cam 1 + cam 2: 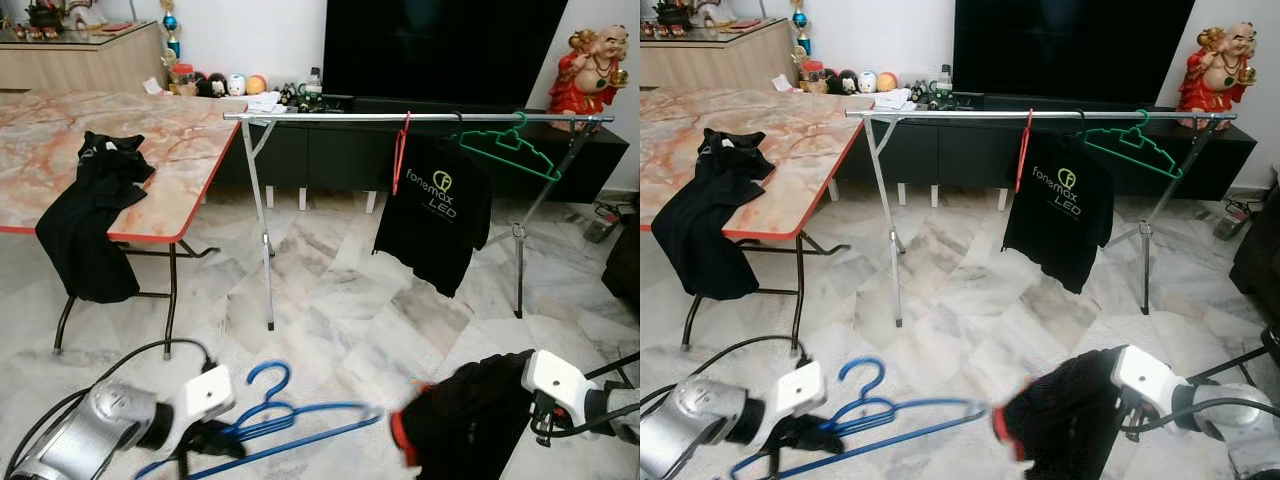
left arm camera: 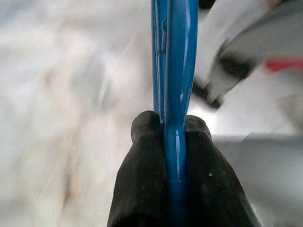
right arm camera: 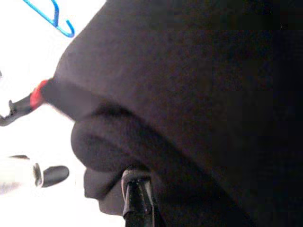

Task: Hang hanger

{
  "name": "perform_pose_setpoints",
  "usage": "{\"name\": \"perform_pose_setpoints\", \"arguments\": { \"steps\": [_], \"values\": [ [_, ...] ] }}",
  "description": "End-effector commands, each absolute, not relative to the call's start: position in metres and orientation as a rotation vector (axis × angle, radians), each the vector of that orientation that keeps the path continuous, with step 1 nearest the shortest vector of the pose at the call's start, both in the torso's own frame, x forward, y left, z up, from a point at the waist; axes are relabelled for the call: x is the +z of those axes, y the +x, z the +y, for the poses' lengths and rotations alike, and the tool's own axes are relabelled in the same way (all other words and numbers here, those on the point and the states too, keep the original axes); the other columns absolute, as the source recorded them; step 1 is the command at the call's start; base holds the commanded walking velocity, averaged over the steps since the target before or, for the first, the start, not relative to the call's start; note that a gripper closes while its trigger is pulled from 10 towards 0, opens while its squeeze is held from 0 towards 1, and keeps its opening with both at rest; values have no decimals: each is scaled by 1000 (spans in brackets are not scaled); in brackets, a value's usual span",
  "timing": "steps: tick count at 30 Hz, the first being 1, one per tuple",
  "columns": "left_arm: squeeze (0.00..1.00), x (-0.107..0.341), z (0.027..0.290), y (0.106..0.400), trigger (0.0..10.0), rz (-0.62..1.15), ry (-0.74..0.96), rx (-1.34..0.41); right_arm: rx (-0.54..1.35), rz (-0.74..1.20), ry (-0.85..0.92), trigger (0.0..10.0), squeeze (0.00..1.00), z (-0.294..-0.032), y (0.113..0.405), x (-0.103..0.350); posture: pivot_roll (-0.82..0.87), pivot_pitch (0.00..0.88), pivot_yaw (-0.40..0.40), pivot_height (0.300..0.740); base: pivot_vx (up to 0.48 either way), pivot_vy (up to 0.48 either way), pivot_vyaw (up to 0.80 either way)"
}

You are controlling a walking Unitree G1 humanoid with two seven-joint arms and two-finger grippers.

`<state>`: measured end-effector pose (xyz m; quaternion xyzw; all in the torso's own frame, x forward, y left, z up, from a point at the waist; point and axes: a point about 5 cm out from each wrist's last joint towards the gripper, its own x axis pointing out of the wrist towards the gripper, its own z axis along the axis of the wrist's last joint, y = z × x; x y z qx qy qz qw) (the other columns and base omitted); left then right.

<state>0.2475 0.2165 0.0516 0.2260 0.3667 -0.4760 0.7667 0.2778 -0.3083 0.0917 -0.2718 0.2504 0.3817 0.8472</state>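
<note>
My left gripper (image 1: 215, 437) is shut on a blue hanger (image 1: 285, 420), held low at the front left with its hook up; the wrist view shows its bar (image 2: 173, 71) pinched between the two black fingers (image 2: 142, 175). My right gripper (image 1: 520, 400), low at the front right, is shut on a black garment with a red collar (image 1: 465, 425); the dark cloth (image 3: 199, 104) drapes over the fingers. Ahead stands a silver clothes rail (image 1: 400, 117) carrying a red hanger (image 1: 400, 152), a black printed T-shirt (image 1: 435, 210) and a green hanger (image 1: 505, 147).
A marble-pattern folding table (image 1: 60, 150) stands at the left with a black garment (image 1: 90, 215) hanging over its edge. A black TV cabinet (image 1: 330, 150) and TV lie behind the rail, a red figurine (image 1: 590, 70) at the far right. The marble floor (image 1: 340, 300) lies open before the rail.
</note>
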Motion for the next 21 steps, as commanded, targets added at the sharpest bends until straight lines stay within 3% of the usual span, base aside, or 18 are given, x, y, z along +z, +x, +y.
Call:
{"name": "perform_pose_setpoints", "arguments": {
  "steps": [1,2,3,4,7,8,11,16,21],
  "values": [
    [0,38,227,249,0,829,552,-928,749,444,-528,0,0,-303,286,99,11,0,-31,740,0,0,0],
    [0,21,237,250,3608,860,590,-765,674,398,-484,0,0,-298,291,97,22,0,-36,740,0,0,0],
    [0,15,240,250,3608,871,595,-712,646,385,-471,0,0,-297,292,96,22,0,-36,740,0,0,0],
    [0,1,247,247,10000,879,621,-580,518,379,-418,0,0,-295,298,90,25,0,-39,740,0,0,0],
    [0,-20,257,233,10000,926,581,-388,363,343,-336,0,0,-290,302,83,23,0,-30,740,0,0,0],
    [0,-37,264,216,10000,978,436,-192,209,298,-233,0,0,-285,305,80,14,0,-17,740,0,0,0],
    [0,-53,268,196,10000,1005,222,6,-17,238,-148,0,0,-285,307,82,7,0,-3,740,0,0,0],
    [0,-69,268,170,10000,1070,271,74,-223,196,-62,0,0,-276,303,83,-5,0,18,740,0,0,0],
    [0,-83,258,149,10000,1104,175,147,-361,186,-15,0,0,-249,295,83,-6,0,36,740,0,0,0]
  ]
}}
